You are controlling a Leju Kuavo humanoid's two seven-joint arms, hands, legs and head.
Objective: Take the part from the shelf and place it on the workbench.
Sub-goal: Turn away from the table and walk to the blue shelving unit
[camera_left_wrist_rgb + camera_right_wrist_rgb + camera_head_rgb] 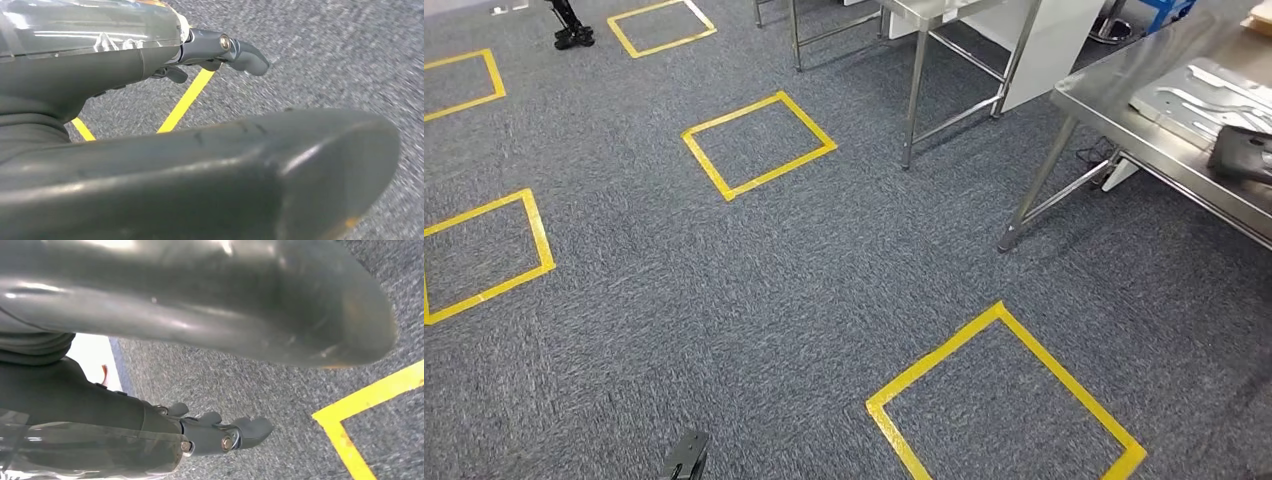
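Grey carpet (pixel 824 280), workbench (pixel 1124 110) cut off, part (pixel 1194 95) half-visible.

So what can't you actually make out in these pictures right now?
- Head view: workbench is cut off by the right edge; the dark part on it too.
- Left wrist view: the thumb blocks much of the carpet.
- Right wrist view: fingers partly hidden by the cover.

The robot's left hand (pixel 150 165) shows a thick, glossy dark grey thumb and darker fingers (pixel 245 52) pinned with silver screws, under a clear shiny cover. The right hand (pixel 200 315) looks alike, its thumb tip bearing what may be an orange mark.
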